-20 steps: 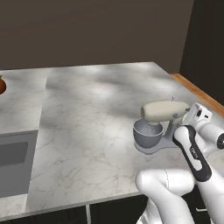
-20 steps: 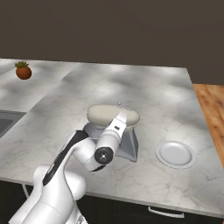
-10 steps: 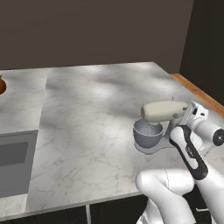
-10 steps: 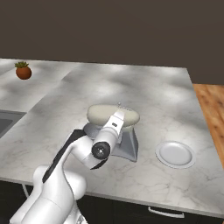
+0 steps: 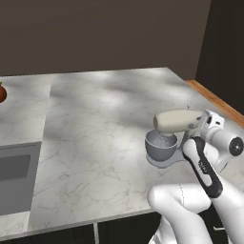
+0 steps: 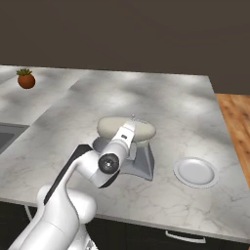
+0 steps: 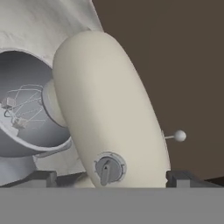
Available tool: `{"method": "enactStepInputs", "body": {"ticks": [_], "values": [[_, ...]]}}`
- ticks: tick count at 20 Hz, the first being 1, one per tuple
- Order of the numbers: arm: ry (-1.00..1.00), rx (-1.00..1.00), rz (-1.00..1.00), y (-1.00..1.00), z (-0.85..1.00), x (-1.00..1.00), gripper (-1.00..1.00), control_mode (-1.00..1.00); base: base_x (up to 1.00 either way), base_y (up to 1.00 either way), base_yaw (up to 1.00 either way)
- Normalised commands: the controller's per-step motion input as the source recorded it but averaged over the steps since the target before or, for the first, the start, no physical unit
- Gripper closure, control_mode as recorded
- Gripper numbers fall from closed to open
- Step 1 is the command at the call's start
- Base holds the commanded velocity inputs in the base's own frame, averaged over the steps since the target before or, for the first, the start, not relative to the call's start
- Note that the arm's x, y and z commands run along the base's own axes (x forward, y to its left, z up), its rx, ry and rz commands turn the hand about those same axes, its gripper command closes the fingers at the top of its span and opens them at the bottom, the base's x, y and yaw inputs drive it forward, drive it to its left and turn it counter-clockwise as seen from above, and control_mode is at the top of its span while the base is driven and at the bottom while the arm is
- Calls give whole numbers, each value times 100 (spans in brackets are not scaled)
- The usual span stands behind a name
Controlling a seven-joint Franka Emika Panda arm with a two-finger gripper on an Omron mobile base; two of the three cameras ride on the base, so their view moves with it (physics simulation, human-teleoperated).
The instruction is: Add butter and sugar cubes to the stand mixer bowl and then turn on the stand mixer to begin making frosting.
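Stand mixer [image 5: 175,122] on marble counter [image 5: 95,124], grey bowl [image 5: 159,145] beneath its cream head

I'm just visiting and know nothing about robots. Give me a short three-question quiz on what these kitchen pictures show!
1. True or false: the white plate is stacked on top of the stand mixer.
2. Multiple choice: in the hand view, what sits on the near end of the mixer's cream head? A) a round knob B) a spoon C) a sticker
3. Fill in: the wire whisk hangs inside the grey ____.

Key
1. False; the plate lies on the counter beside the mixer.
2. A; the claw faces the knob.
3. The stand mixer bowl.
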Motion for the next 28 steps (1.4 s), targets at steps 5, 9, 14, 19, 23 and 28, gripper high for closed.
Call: {"method": "enactStepInputs", "body": {"ticks": [5, 9, 14, 19, 23, 28], "values": [[0, -4, -1, 9, -25, 15, -100, -100, 0, 0, 0], [-2, -3, 0, 0, -27, 21, -100, -100, 0, 0, 0], [-5, -2, 0, 0, -24, 18, -100, -100, 0, 0, 0], [-6, -2, 0, 0, -11, 12, -100, -100, 0, 0, 0], [-6, -1, -1, 2, -5, 13, -100, -100, 0, 0, 0], [-6, 0, -1, 14, -3, 10, -100, -100, 0, 0, 0]]}}
